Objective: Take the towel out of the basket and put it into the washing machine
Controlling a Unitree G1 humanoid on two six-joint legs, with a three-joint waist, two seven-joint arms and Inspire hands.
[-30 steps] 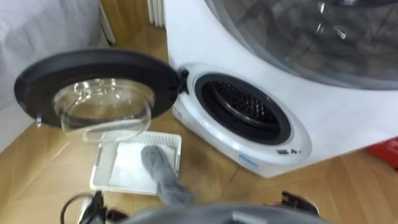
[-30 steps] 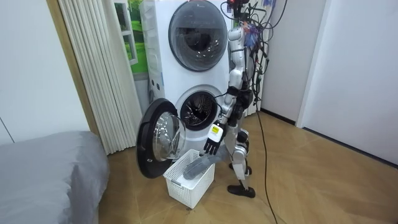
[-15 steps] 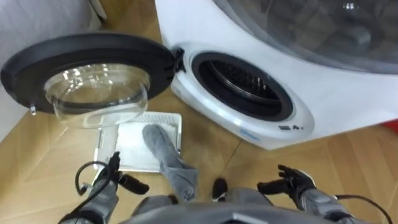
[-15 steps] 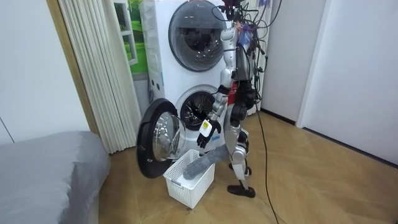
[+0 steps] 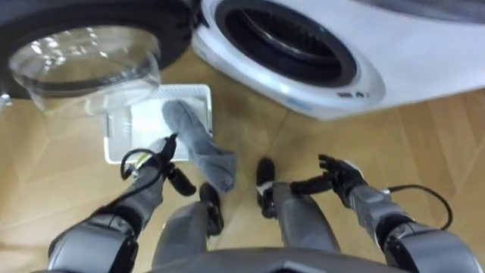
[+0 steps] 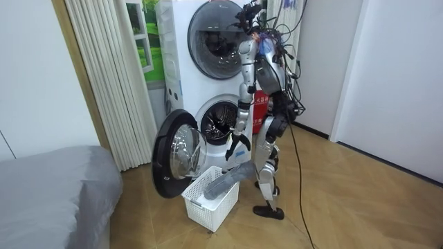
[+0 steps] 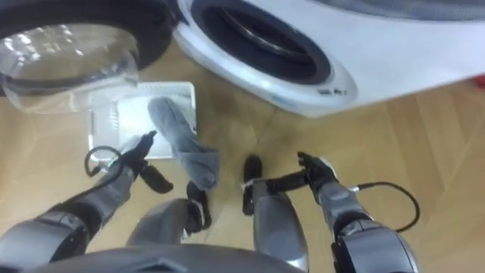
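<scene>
Wooden floor point(image 5: 45, 186) holds the basket point(image 5: 112, 142); its towel point(image 5: 194, 138) overhangs the rim, handy just beyond the seemingly unclenched left hand point(image 5: 158, 158); right hand point(image 5: 339, 176) relaxed.

Grey towel point(image 5: 198, 141) draped over basket point(image 5: 121, 142) rim

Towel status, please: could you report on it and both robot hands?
Left robot hand open beside towel; right robot hand open, empty. Towel draped over laundry basket rim. Washer door open.
</scene>
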